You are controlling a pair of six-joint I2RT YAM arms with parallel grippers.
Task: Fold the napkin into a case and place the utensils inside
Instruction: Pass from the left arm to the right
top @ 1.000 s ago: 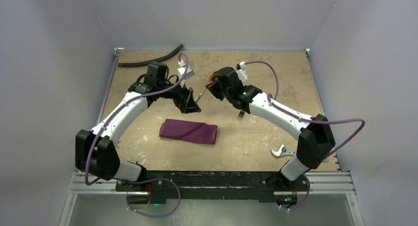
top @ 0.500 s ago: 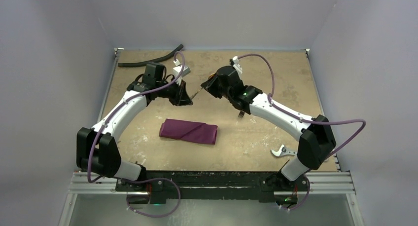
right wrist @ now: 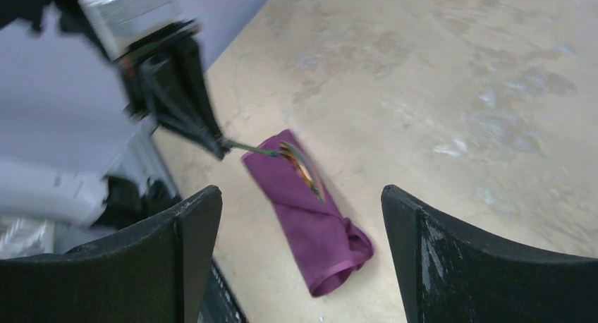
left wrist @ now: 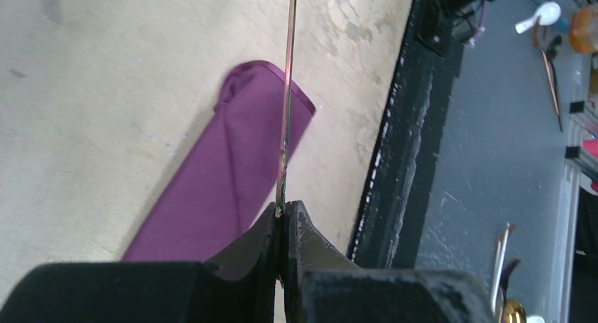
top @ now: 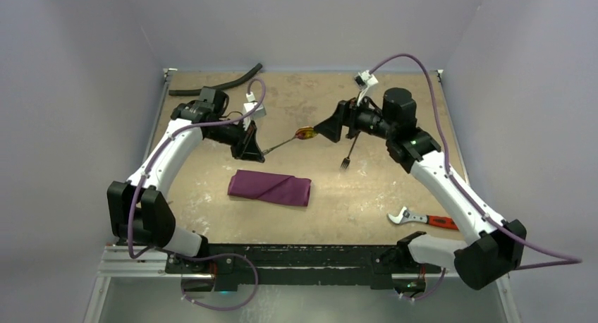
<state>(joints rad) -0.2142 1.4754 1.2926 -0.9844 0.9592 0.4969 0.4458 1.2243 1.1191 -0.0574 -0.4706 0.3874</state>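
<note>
The napkin (top: 271, 187) lies on the table folded into a flat plum-purple case, also seen as the napkin (left wrist: 233, 168) and the napkin (right wrist: 321, 231). My left gripper (top: 258, 154) is shut on the thin handle of the spoon (top: 293, 138), whose gold bowl points right, above the table. The left wrist view shows the left gripper (left wrist: 285, 214) pinching the spoon (left wrist: 288, 90). My right gripper (top: 319, 130) stands open just right of the bowl, holding nothing. From the right gripper (right wrist: 297, 192) I see the spoon (right wrist: 302, 168) over the cloth. The fork (top: 348, 154) lies on the table under the right wrist.
A black hose (top: 215, 84) lies at the back left. A red-handled wrench (top: 422, 218) sits near the right front edge. The black rail (top: 296, 256) runs along the table's near edge.
The right gripper opened, let go of the spoon and drew back to the right. The left gripper shut on the spoon's handle and shifted slightly left, carrying the spoon alone.
</note>
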